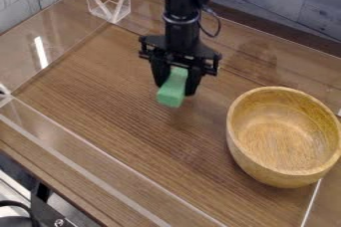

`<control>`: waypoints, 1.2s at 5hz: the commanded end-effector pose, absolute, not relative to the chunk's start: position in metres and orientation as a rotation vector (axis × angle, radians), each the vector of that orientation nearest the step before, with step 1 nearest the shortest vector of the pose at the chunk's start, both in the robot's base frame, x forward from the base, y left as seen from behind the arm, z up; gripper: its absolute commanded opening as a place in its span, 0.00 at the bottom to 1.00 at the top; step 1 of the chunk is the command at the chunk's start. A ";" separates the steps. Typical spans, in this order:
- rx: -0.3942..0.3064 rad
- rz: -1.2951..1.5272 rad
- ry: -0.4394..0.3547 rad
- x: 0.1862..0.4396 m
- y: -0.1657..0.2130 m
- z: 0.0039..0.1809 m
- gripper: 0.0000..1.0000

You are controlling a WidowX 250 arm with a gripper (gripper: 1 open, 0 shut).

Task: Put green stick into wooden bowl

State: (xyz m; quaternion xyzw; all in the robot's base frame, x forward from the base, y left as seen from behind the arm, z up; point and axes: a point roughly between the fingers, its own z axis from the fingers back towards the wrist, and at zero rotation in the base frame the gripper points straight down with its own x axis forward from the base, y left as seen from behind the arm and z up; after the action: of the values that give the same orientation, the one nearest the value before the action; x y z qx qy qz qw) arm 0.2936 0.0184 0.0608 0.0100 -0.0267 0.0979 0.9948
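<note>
**Gripper holding the green stick above the tabletop, left of the wooden bowl**

The black gripper (178, 75) hangs from the arm (182, 2) in the upper centre of the frame, pointing straight down. Its jaws are closed on the green stick (173, 88), which is pinched at its upper part and hangs tilted, its lower end showing below the fingers. The stick appears clear of the wooden tabletop (107, 112), with a faint dark shadow under it.

The wooden bowl (282, 135) sits at the lower right of the frame, upright, its hollow bare. It lies well apart from the stick, to the right and lower in the picture. The stretch of tabletop between gripper and bowl is bare wood grain, with nothing standing in the line between them. The bowl's thick rim is a raised edge on that side.

A low clear plastic wall (54, 121) borders the work surface: one length runs diagonally across the lower left of the frame, and another follows the far left edge towards the top. A small clear angular object (110, 7) stands at the upper left, beside the arm and well apart from the gripper. A grey plank-like surface (293, 12) fills the upper right behind the table.

Open room lies all around the gripper, widest to the left and the lower centre. The bowl's right side nearly reaches the right edge of the frame.
</note>
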 end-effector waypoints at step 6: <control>-0.033 0.043 -0.239 0.317 0.009 0.099 0.00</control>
State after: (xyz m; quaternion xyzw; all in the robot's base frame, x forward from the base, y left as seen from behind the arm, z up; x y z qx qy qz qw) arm 0.3083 0.0059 0.0842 -0.0190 -0.0917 0.0243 0.9953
